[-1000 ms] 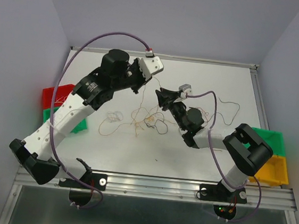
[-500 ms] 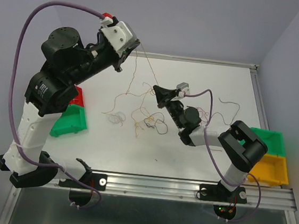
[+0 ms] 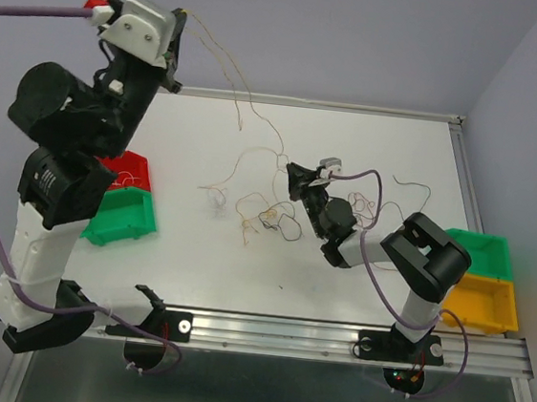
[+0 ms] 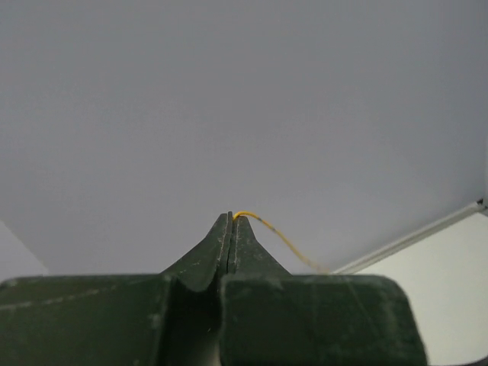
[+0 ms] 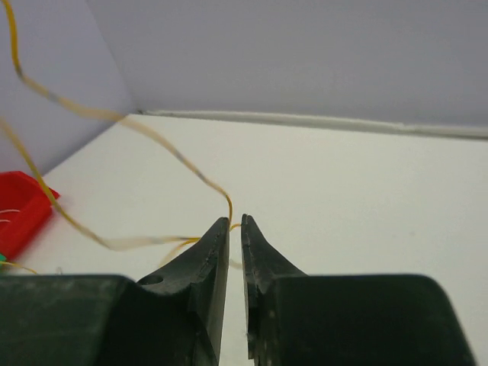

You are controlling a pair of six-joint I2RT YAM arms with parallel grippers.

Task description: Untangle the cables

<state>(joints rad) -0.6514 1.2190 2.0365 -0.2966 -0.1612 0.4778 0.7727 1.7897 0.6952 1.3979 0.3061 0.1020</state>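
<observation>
The table [image 3: 195, 261] fills the middle of the top view. The cables [image 3: 265, 215] lie tangled at its centre, and one loose strand lies further right. Another strand climbs from the tangle to the left gripper [image 3: 178, 38], high in the upper left of the frame, above the table's far left corner. The right gripper [image 3: 293, 173] sits just upper right of the tangle. The left bins [image 3: 119, 209] lie one behind the other at the table's left edge. The right bins [image 3: 486, 281] lie likewise at its right edge.
</observation>
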